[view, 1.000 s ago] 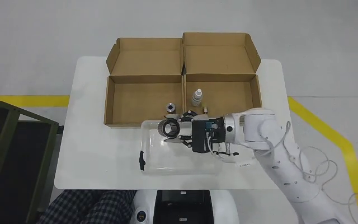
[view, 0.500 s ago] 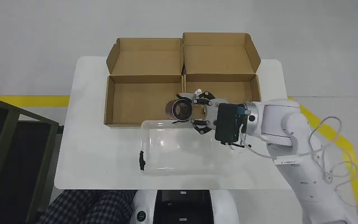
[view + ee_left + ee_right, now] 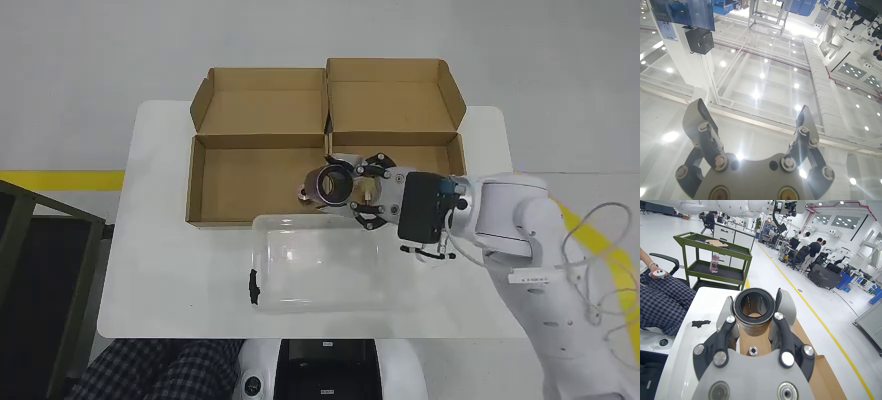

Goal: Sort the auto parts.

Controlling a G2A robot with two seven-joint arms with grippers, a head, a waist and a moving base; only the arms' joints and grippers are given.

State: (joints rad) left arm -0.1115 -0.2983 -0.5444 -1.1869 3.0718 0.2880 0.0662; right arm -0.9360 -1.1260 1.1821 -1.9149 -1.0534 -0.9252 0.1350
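My right gripper (image 3: 754, 306) pinches the bearing (image 3: 753, 328), bore pointing up, over the left box (image 3: 245, 185), close beside its inner wall.

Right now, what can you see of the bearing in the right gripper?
The bearing is a short hollow cylinder with a dull grey metal sleeve, a black ring at its open end and rows of small balls lining the bore. The right gripper is shut on it, one finger on each side, with the open end pointing up. It hangs over the left cardboard box, above a small metal part.
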